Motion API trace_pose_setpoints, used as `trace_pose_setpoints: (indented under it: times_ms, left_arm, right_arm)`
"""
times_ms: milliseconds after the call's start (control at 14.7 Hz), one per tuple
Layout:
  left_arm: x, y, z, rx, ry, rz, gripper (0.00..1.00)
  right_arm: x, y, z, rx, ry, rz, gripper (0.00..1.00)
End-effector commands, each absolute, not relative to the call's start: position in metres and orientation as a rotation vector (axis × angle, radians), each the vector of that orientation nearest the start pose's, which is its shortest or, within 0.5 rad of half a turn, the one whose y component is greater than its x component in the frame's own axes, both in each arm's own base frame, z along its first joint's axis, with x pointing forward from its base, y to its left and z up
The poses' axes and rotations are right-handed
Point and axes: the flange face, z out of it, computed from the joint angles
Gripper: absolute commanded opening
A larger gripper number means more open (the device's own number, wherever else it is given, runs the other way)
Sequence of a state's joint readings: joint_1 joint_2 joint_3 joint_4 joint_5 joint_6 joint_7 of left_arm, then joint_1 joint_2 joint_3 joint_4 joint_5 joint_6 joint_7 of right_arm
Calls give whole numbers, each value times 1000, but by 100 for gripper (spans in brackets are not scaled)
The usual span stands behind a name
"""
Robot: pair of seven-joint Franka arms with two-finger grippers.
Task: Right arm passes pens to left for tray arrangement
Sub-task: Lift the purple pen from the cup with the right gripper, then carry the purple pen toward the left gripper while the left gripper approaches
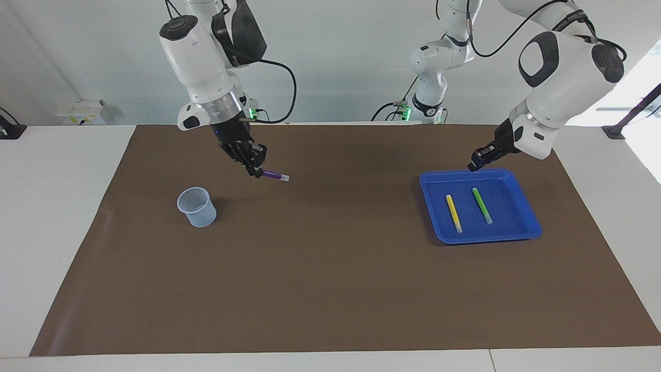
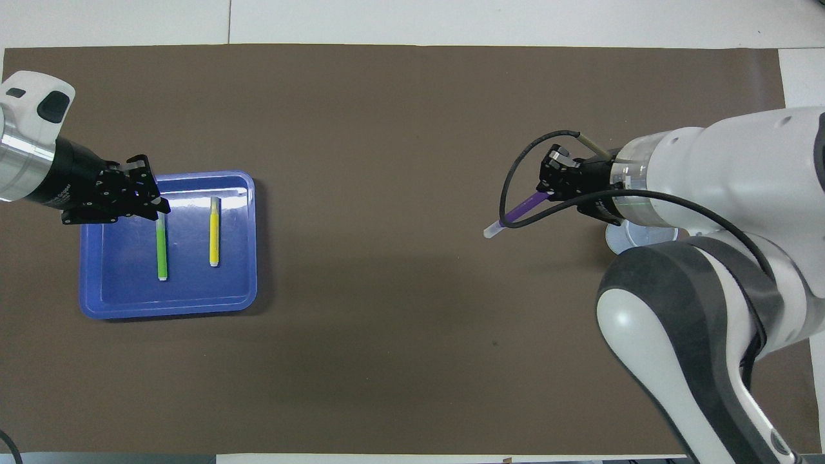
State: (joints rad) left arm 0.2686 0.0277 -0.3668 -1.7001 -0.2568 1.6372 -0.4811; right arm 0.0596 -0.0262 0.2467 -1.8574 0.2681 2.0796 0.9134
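Note:
My right gripper (image 1: 256, 169) (image 2: 546, 188) hangs over the brown mat, shut on one end of the purple pen (image 1: 275, 175) (image 2: 515, 216). The pen sticks out level, its whitish end pointing toward the left arm's end of the table. The blue tray (image 1: 508, 225) (image 2: 116, 290) lies at that end. In it the yellow pen (image 1: 454, 213) (image 2: 214, 232) and the green pen (image 1: 482, 205) (image 2: 162, 248) lie side by side, parallel. My left gripper (image 1: 474, 165) (image 2: 158, 206) hovers over the tray near the green pen, clear of it and holding nothing.
A small translucent bluish cup (image 1: 197, 206) (image 2: 628, 237) stands on the mat at the right arm's end, partly hidden under the right wrist in the overhead view. The brown mat (image 1: 330, 268) covers most of the white table.

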Motion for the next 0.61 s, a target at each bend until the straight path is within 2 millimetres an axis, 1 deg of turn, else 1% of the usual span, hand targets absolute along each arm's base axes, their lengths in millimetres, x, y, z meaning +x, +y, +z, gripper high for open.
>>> trace_pose_setpoints:
  times_ms: [0, 68, 204, 272, 340, 544]
  left_arm:
    - [538, -95, 579, -3293, -850, 300, 100]
    - [534, -97, 583, -3281, -928, 320, 100]
    - [527, -102, 592, -3225, -1131, 347, 100]
    - [526, -107, 595, -3211, -1205, 366, 100]
    - [522, -110, 603, -3195, -1300, 379, 100]
    - [515, -117, 622, -3059, -1609, 368, 100]
  right_arm:
    - [556, 222, 574, -2398, 1198, 61, 0]
    - [556, 233, 583, -2320, 1262, 113, 0]
    - [553, 256, 593, -2229, 1355, 174, 0]
    - [548, 272, 596, -2203, 1386, 205, 0]
    - [547, 282, 598, -2173, 1418, 235, 0]
    - [538, 308, 604, -2100, 1463, 317, 0]
